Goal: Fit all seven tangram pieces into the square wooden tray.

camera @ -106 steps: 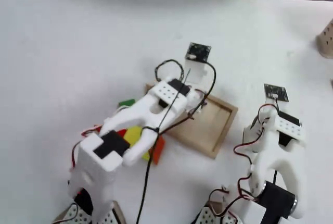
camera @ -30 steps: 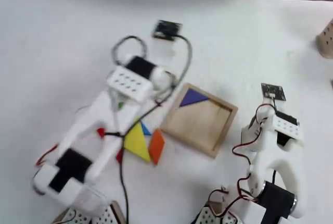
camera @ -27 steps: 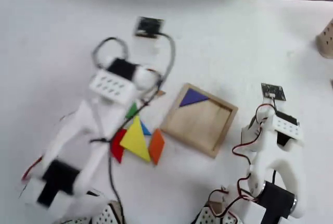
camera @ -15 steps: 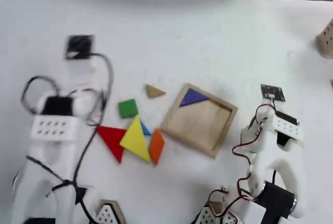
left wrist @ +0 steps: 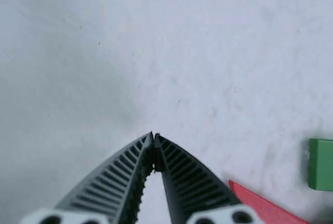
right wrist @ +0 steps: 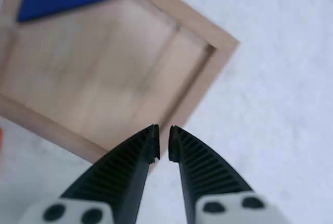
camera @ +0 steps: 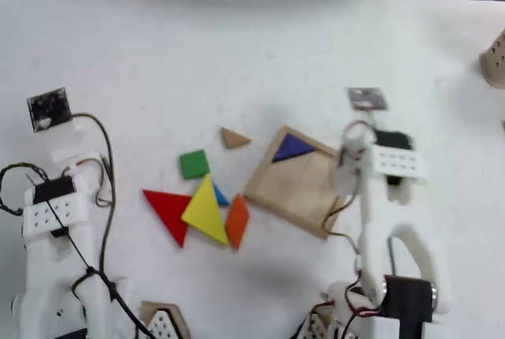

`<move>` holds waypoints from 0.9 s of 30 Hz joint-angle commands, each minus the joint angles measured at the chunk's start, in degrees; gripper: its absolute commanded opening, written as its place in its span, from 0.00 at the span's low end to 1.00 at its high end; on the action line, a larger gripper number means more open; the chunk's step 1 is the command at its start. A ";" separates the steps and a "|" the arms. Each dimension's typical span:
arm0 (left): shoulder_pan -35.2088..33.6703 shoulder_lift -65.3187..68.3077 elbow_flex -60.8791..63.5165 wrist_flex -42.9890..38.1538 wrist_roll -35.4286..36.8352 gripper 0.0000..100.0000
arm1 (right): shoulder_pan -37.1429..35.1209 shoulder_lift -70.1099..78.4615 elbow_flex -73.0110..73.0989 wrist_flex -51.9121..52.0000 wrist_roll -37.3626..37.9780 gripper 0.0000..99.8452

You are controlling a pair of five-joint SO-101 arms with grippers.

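White tabletop (camera: 237,55) carried the square wooden tray (camera: 300,189), set cornerwise, with a blue triangle (camera: 293,147) lying in the corner farthest from my arms. Six pieces lay outside it: a tan triangle (camera: 233,138) near that same corner, a green square (camera: 194,164), and a close cluster of red triangle (camera: 168,210), yellow triangle (camera: 205,210), small blue piece (camera: 222,195) and orange piece (camera: 237,221). My right gripper (right wrist: 162,133) hung over the tray's rim, jaws all but together. My left gripper (left wrist: 154,139), jaws pressed together, hovered over bare table well apart from the tray.
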 commanded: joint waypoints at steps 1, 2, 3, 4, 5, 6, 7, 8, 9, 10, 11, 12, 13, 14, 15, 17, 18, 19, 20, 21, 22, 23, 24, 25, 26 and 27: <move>-0.57 -1.98 0.18 -2.99 0.62 0.03 | -9.98 -0.84 -2.46 -2.15 -5.19 0.04; -0.57 -1.98 0.97 -4.13 0.62 0.03 | -12.26 -0.84 -1.76 -3.82 -6.77 0.04; -0.57 -1.98 1.76 -5.89 0.62 0.03 | -14.29 -0.84 -0.88 -5.76 -8.09 0.04; -0.48 -1.98 2.55 -7.38 0.62 0.03 | -16.04 -0.84 0.09 -7.60 -9.32 0.04; -0.48 -1.98 2.99 -8.44 0.62 0.03 | -17.89 -0.84 1.23 -9.45 -10.29 0.04; -0.48 -1.98 3.25 -9.05 0.62 0.03 | -19.56 -0.84 2.64 -11.30 -10.81 0.04; -0.48 -1.98 3.25 -9.14 0.62 0.03 | -21.05 -0.84 4.13 -13.05 -11.16 0.04; -0.48 -1.98 3.25 -9.14 0.62 0.02 | -22.37 -0.84 5.71 -14.55 -11.16 0.04; -0.48 -1.98 3.25 -9.14 0.62 0.02 | -23.43 -0.84 7.30 -16.04 -11.25 0.04; -0.48 -1.98 3.34 -9.23 0.62 0.02 | -24.40 -0.84 8.97 -17.45 -11.25 0.04; -0.48 -1.98 3.34 -9.32 0.62 0.02 | -25.10 -0.84 10.29 -18.59 -10.99 0.04; -0.48 -1.98 3.34 -9.41 0.62 0.02 | -25.54 -0.84 11.60 -19.47 -10.90 0.04; -0.48 -1.98 3.34 -9.41 0.62 0.02 | -25.80 -0.84 12.66 -20.18 -10.81 0.04; -0.40 -1.98 3.34 -9.41 0.62 0.02 | -25.80 -0.84 13.54 -20.53 -10.73 0.04; -0.40 -1.98 3.34 -9.41 0.62 0.02 | -25.54 -0.84 14.15 -20.53 -10.73 0.04; -0.40 -1.98 3.34 -9.41 0.62 0.02 | -25.19 -0.84 15.21 -20.09 -8.26 0.04; -0.40 -1.98 3.34 -9.41 0.62 0.02 | -24.75 -0.92 15.82 -19.65 -6.59 0.04; -0.40 -1.98 3.34 -9.41 0.62 0.02 | -24.13 -1.36 16.26 -18.86 -5.19 0.04; -0.40 -1.98 3.34 -9.41 0.62 0.02 | -23.52 -1.45 16.44 -17.98 -4.04 0.04; -0.40 -1.98 3.43 -9.41 0.62 0.02 | -22.90 -1.45 16.44 -16.92 -2.81 0.04; -0.40 -1.98 3.43 -9.41 0.62 0.02 | -22.20 -1.45 16.53 -15.96 -1.85 0.04; -0.40 -1.98 3.43 -9.41 0.62 0.02 | -21.32 -1.36 16.62 -15.08 -0.62 0.04; -0.40 -1.98 3.43 -9.41 0.62 0.02 | -20.53 -1.27 16.62 -13.93 0.97 0.04; -0.40 -1.98 3.43 -9.41 0.62 0.02 | -19.65 -1.19 16.70 -12.62 2.73 0.04; -0.40 -1.98 3.43 -9.41 0.62 0.03 | -18.59 -1.10 16.70 -11.38 4.57 0.04; -0.40 -1.98 3.43 -9.41 0.62 0.03 | -17.45 -1.01 16.79 -10.24 6.51 0.04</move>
